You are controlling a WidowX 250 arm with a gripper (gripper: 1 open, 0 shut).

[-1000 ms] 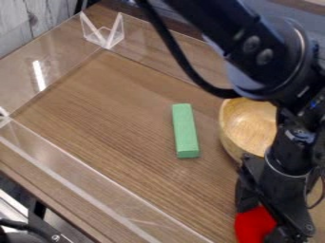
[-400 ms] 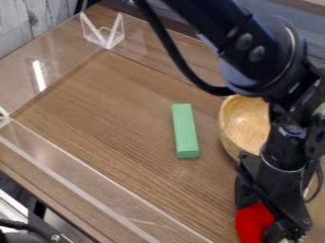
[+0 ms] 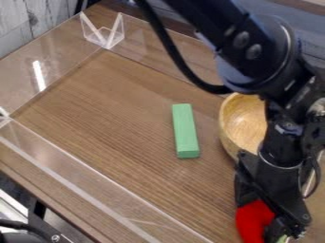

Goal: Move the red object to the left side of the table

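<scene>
The red toy fruit (image 3: 256, 221) sits at the near right corner of the wood-grain table (image 3: 102, 104), just in front of the wooden bowl (image 3: 249, 128) and well to the right of the green rectangular block (image 3: 187, 130). It looks glossy, rounded and small, so I judge it light, rigid enough to take a firm pinch, and liable to squirt sideways if the pads meet it off centre. The surest hold would be across its widest part, low on the body, with one finger to each side. Most of the fruit is hidden by the arm, so its exact shape cannot be told from here, nor whether any leafy tip faces up.

The gripper (image 3: 269, 217) hangs directly above the fruit, pointing straight down at the table, with the dark wrist and forearm rising from it up past the bowl's near rim toward the top of the view. Its black fingers straddle the fruit; they are closed on it, gripping it. The fingertips are low, close to the tabletop beside the fruit. The fruit is held now, and it is still far from the table's left side.
</scene>
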